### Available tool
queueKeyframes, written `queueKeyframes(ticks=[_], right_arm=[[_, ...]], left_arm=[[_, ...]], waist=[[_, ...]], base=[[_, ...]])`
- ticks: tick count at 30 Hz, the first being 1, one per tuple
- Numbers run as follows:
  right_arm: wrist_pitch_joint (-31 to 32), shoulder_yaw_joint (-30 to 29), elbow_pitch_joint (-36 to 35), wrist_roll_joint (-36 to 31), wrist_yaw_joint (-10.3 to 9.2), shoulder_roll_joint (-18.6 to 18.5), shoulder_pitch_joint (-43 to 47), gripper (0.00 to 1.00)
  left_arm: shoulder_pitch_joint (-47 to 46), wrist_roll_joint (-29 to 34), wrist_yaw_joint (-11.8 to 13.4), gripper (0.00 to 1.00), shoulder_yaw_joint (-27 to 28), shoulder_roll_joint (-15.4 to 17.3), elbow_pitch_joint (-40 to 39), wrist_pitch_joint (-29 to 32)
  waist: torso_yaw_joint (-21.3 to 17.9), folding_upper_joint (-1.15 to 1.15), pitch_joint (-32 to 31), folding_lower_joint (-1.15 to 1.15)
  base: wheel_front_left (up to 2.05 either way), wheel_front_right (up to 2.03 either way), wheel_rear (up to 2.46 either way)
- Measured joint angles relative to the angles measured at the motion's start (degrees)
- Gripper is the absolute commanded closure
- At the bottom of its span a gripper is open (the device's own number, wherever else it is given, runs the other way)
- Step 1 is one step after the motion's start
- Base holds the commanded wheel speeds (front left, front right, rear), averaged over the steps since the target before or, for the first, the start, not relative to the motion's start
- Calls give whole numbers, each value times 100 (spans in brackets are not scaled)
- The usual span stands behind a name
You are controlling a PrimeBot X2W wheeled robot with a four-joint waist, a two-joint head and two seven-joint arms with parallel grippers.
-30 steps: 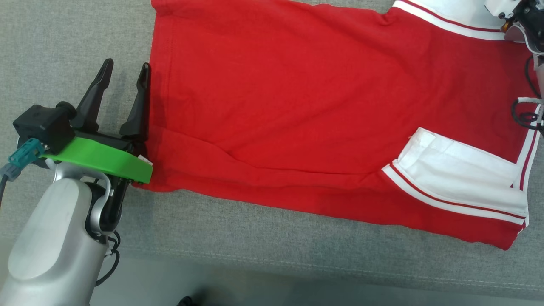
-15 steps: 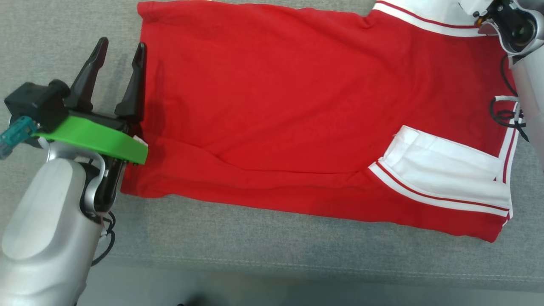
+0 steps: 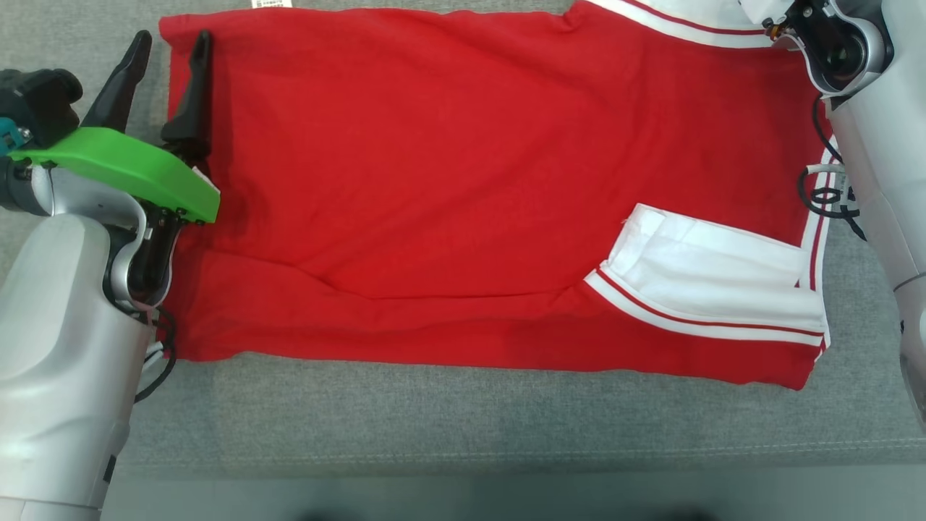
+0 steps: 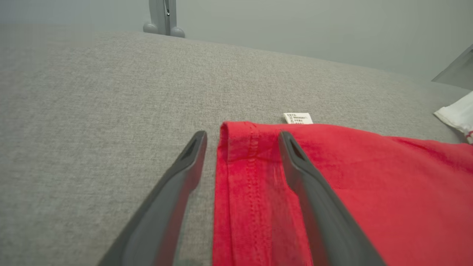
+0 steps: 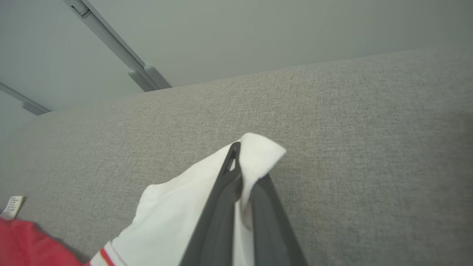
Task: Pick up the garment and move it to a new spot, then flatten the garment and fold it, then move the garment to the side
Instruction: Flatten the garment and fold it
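The garment (image 3: 448, 181) is a red shirt with white, red-striped sleeves, spread flat on the grey cushion. My left gripper (image 3: 171, 43) is open at its far left corner. In the left wrist view the left gripper (image 4: 242, 136) straddles the stitched hem (image 4: 244, 166), one finger on bare cushion and the other over red cloth. In the right wrist view my right gripper (image 5: 244, 166) is shut on a bunched tip of the white sleeve (image 5: 173, 207), at the garment's far right corner. The right wrist (image 3: 839, 43) shows at the head view's top right. A second white sleeve (image 3: 709, 275) lies folded on the red cloth.
The grey cushion (image 3: 434, 427) has a seam along its front edge. A white care label (image 4: 298, 118) sticks out past the far hem. Beyond the cushion's far edge stand a grey wall and a metal post (image 4: 162, 18).
The head camera has shifted, bringing the garment's far edge into view. My left gripper has moved forward onto the hem, one finger now over the red cloth.
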Motion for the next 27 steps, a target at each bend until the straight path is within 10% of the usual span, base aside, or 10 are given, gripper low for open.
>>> queueKeyframes(ticks=[15, 16, 19, 20, 21, 27], right_arm=[[-275, 196, 278, 12, 49, 88, -53, 100], [-281, 205, 301, 13, 49, 89, -60, 100], [-354, 269, 352, 18, 49, 88, -80, 100], [-375, 299, 361, 19, 49, 88, -80, 100], [-382, 325, 366, 29, 49, 88, -80, 100], [-505, 467, 379, 125, 49, 88, -80, 100]], left_arm=[[-578, -215, -69, 3, -65, -163, 906, 450], [-600, -244, -69, 9, -76, -164, 943, 450], [-659, -311, -70, 72, -110, -166, 1055, 449], [-664, -311, -71, 72, -123, -176, 1081, 448], [-668, -311, -73, 100, -134, -191, 1115, 447], [-675, -326, -76, 100, -210, -225, 1203, 300]], waist=[[-158, 0, 1, 0], [-159, 0, -5, 0], [-156, 0, -31, 0], [-152, 0, -46, 0], [-147, 0, -64, 0], [-113, 0, -183, 0]], base=[[0, 0, 0], [0, 0, 0], [0, 0, 0], [0, 0, 0], [0, 0, 0], [0, 0, 0]])
